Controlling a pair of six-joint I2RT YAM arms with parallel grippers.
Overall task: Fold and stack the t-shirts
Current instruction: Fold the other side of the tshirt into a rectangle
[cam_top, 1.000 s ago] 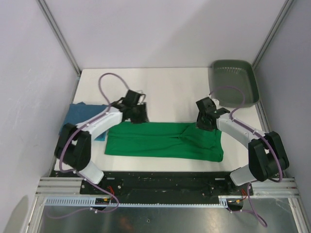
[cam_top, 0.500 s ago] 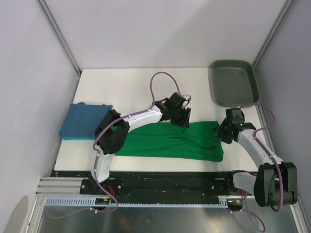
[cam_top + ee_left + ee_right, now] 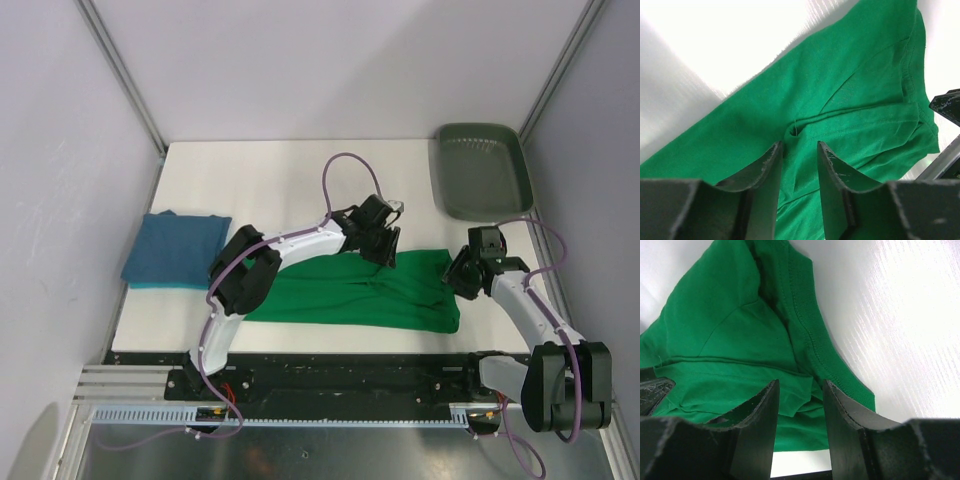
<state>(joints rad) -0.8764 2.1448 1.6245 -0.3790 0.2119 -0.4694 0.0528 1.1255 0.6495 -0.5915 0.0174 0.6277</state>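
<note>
Now L hand [image 3: 800,150] & R hand [image 3: 800,387] gape over green tee [image 3: 340,300].

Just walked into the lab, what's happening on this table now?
The robot is working on the green t-shirt, which lies in a long strip along the near edge. The left tool hovers open over its far middle edge, the right tool open at its right end. The blue t-shirt sits folded at the left.
</note>
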